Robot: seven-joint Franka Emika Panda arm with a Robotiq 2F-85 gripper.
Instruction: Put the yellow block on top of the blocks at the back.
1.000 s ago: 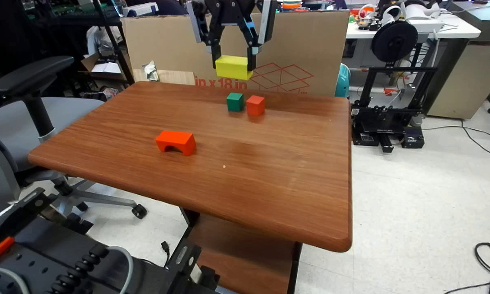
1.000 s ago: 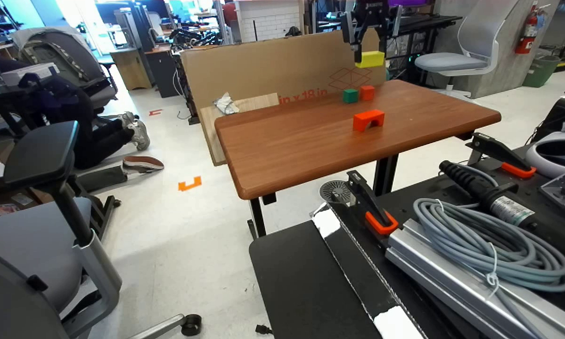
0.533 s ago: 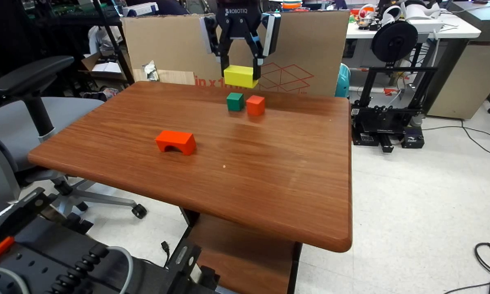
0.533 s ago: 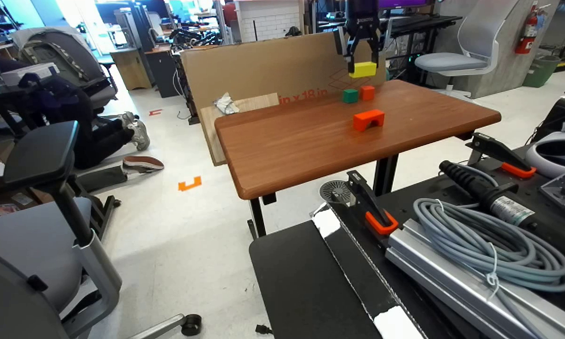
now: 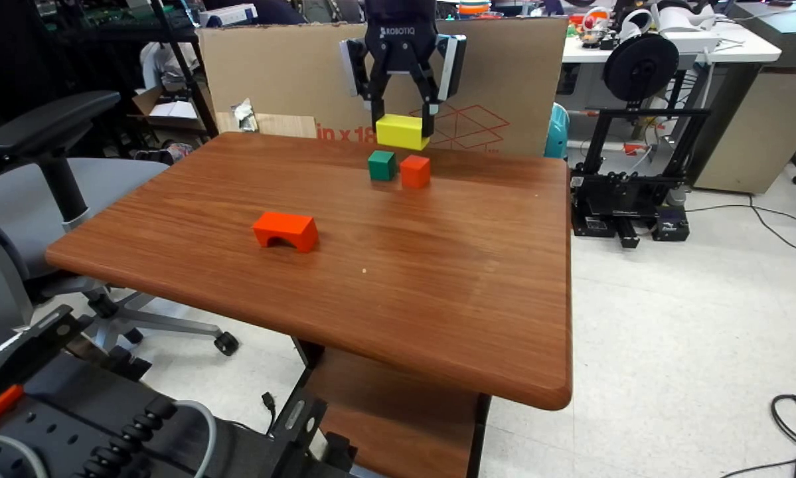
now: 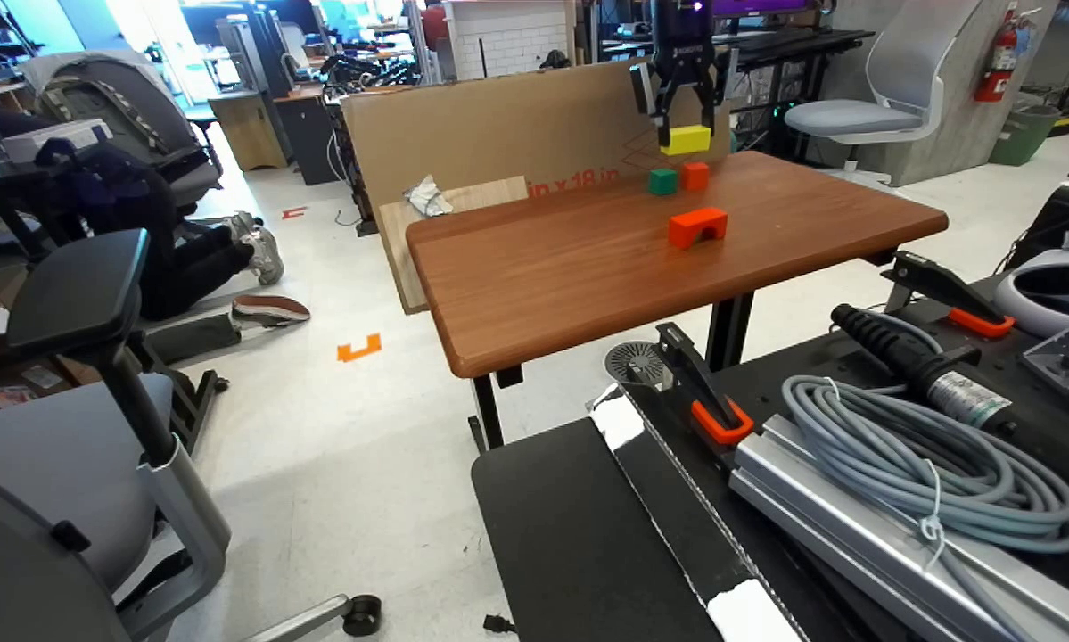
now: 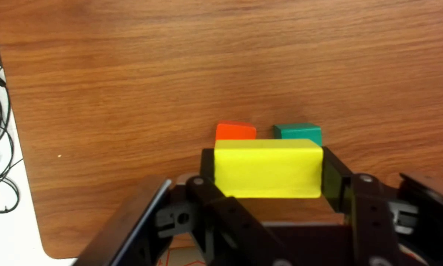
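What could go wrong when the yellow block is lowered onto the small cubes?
The green cube and orange cube stand apart, so the yellow block might tip if misplaced. In the wrist view, both cubes peek past its long edge: alignment may be off. The pincer holds the block's ends; release could shift it.

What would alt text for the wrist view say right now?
The pincer grips the yellow block by its ends above a wood-grain table. Partly hidden by the block, an orange-red cube and a green cube sit side by side with a gap between them.
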